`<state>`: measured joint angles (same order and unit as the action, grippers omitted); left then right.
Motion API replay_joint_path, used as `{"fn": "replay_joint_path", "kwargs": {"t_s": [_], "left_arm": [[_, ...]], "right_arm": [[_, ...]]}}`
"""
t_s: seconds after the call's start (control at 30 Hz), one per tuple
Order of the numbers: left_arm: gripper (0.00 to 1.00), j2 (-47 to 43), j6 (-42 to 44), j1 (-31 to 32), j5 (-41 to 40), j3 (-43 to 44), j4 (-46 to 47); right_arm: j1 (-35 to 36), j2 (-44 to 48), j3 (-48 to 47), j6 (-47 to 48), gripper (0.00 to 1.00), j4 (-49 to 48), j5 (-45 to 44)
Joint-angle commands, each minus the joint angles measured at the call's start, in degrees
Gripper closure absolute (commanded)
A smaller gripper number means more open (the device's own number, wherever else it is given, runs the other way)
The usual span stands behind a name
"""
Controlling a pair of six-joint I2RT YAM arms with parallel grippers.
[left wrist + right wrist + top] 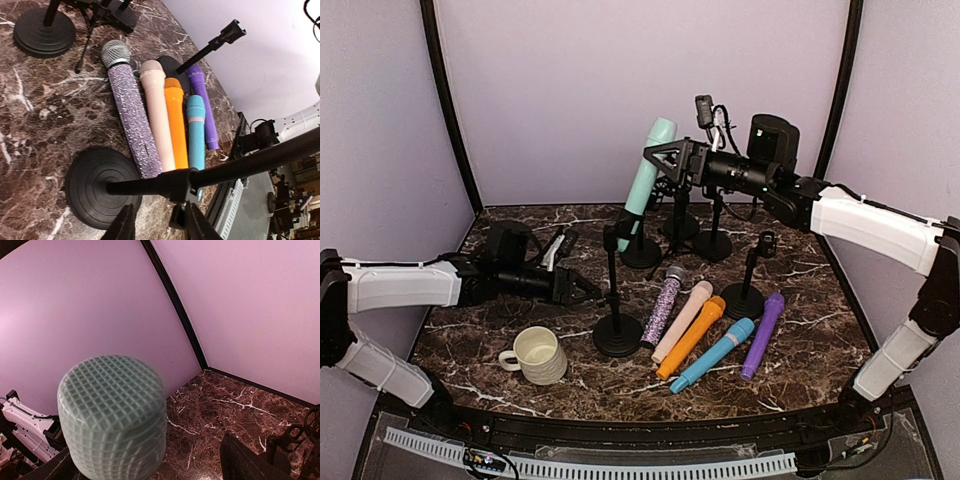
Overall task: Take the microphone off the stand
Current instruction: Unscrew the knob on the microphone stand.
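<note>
Approach step, it seemed: the mint microphone [640, 195] leaned in its stand [642, 252], the right tool [658, 158] spread apart around its head; the left tool [588, 292], slightly apart, sat before that stand. Next: close, lift clear

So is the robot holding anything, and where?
Nothing looks gripped. The right gripper is open around the head of the mint microphone, with a gap; the left gripper is spread at the pole of the front stand.
</note>
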<state>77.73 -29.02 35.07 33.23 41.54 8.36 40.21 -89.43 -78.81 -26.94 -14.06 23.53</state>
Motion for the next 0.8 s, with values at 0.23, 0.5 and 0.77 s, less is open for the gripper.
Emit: {"fn": "replay_joint_path", "kwargs": {"t_s": [0.23,0.5,0.77], "left_arm": [[0.48,-17.78,26.91,0.23,-11.78,-0.83,-6.54],[0.50,-25.92,47.85,10.55,-22.42,-10.06,1.73],[0.53,-18.99,61.16,18.75,-33.49,-8.58,4.30]], "right_arm": [[0.40,3.46,2.54,0.75,0.10,-2.30,-2.65],[0.45,4.12,2.60,0.96,0.10,-2.02,-2.95],[0.40,4.33,2.78,0.83,0.10,-2.39,-2.87]]}}
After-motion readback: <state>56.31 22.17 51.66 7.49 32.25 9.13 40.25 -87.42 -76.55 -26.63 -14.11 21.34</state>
